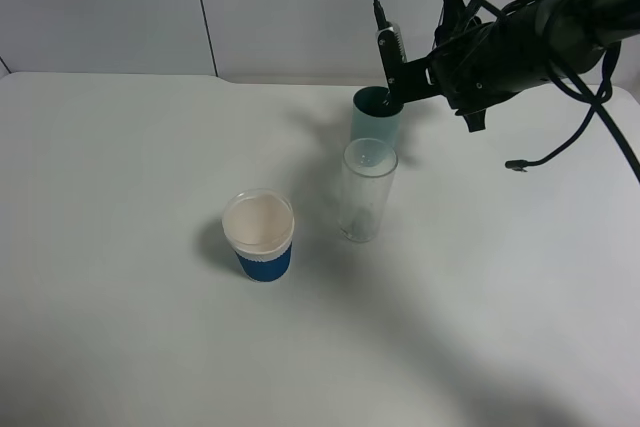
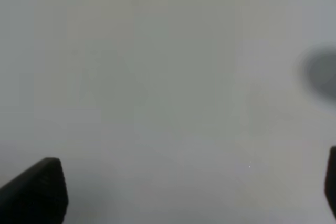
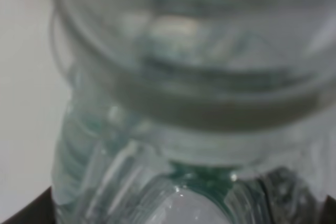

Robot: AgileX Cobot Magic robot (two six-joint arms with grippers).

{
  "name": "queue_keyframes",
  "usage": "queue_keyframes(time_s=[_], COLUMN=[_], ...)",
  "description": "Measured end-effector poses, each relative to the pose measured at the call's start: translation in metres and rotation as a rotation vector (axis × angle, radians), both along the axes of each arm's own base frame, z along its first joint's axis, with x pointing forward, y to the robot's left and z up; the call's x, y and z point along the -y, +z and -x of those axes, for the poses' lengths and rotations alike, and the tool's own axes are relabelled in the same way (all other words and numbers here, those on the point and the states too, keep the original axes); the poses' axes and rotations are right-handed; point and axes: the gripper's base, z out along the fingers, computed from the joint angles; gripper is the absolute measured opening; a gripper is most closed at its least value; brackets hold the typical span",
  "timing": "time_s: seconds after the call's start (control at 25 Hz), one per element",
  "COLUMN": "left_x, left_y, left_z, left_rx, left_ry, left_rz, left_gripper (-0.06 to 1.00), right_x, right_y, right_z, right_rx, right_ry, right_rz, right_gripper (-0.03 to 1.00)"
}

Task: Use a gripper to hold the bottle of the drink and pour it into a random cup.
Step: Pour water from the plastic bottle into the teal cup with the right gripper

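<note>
My right gripper [image 1: 418, 77] is shut on the bottle of the drink [image 1: 390, 47], a small clear bottle. The bottle is tipped steeply, mouth down, over the teal cup [image 1: 374, 127] at the back of the table. Its mouth is at or just inside the cup's rim. In the right wrist view the clear ribbed bottle [image 3: 178, 129] fills the picture, too close and blurred to show liquid. My left gripper [image 2: 184, 195] is open, with only its dark fingertips [image 2: 37, 190] showing over bare white table. It is out of the exterior high view.
A taller clear glass tumbler [image 1: 366, 192] stands just in front of the teal cup. A blue-sleeved white paper cup [image 1: 260, 235] stands to the front left of it. A loose black cable [image 1: 560, 147] hangs from the right arm. The table [image 1: 120, 247] is white.
</note>
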Motion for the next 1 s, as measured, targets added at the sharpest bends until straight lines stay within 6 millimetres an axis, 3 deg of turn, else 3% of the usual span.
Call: queue_keyframes(time_s=[1.0], left_x=[0.0], left_y=[0.0], left_z=[0.0], left_rx=[0.0], left_ry=[0.0], left_rz=[0.0], left_gripper=[0.99], right_x=[0.0001], right_y=[0.0], right_z=[0.0], right_rx=[-0.011], right_ry=[0.017], right_rz=[0.034], right_gripper=[0.56])
